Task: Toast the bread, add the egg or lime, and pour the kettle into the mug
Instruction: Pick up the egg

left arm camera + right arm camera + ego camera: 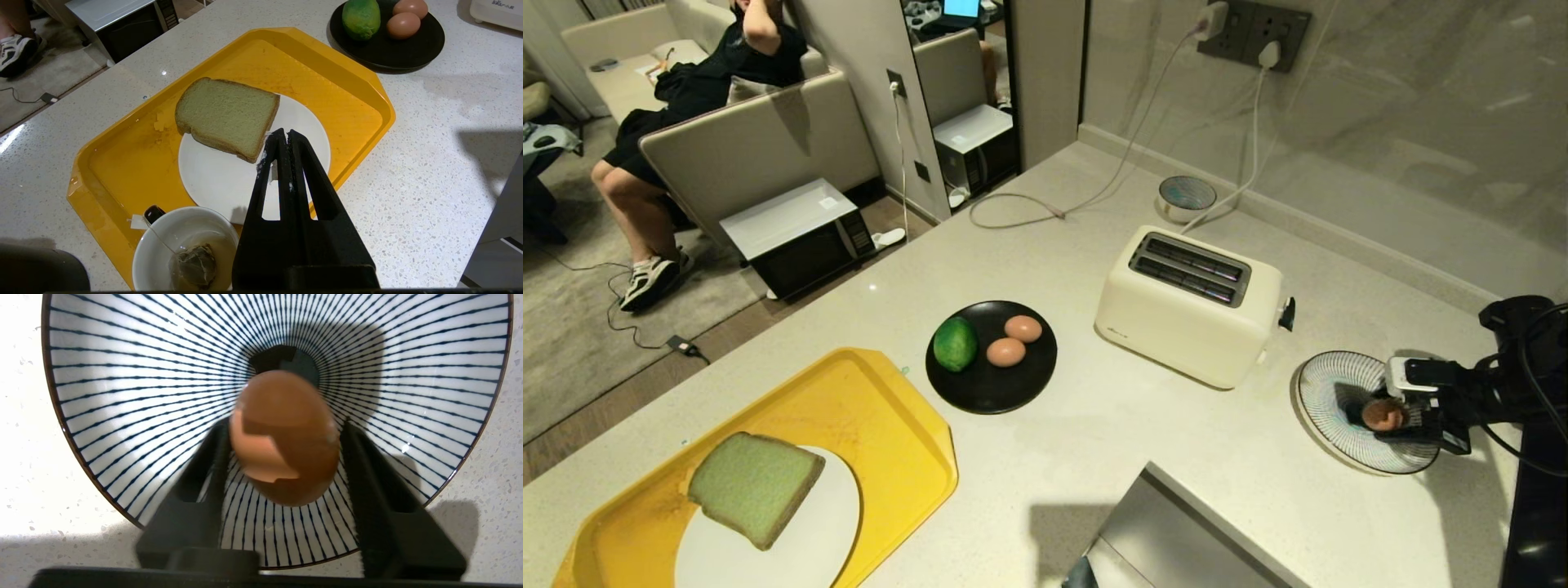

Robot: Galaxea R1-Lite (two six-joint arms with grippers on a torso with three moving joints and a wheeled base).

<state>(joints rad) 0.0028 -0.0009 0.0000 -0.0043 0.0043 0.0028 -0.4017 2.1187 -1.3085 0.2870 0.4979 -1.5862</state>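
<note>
A light brown egg [284, 437] sits between the fingers of my right gripper [284, 424] low over a blue-striped bowl [122, 375], and the fingers press its sides. In the head view this egg [1384, 415], right gripper [1380, 418] and bowl [1331, 400] are at the right, beside the toaster [1188, 306]. Two more eggs [1023, 328] and the lime [955, 343] lie on a black plate [992, 388]. The green bread [226, 116] rests on a white plate [212, 179]. My left gripper [284, 132] hangs shut above that plate. The white mug [184, 245] holds a tea bag. I cannot make out the kettle.
The white plate and the mug stand on a yellow tray [866, 392] at the counter's near left. A small bowl [1186, 196] and power cords lie behind the toaster. A steel surface [1176, 531] juts in at the front. A person sits on a sofa [686, 98] beyond the counter.
</note>
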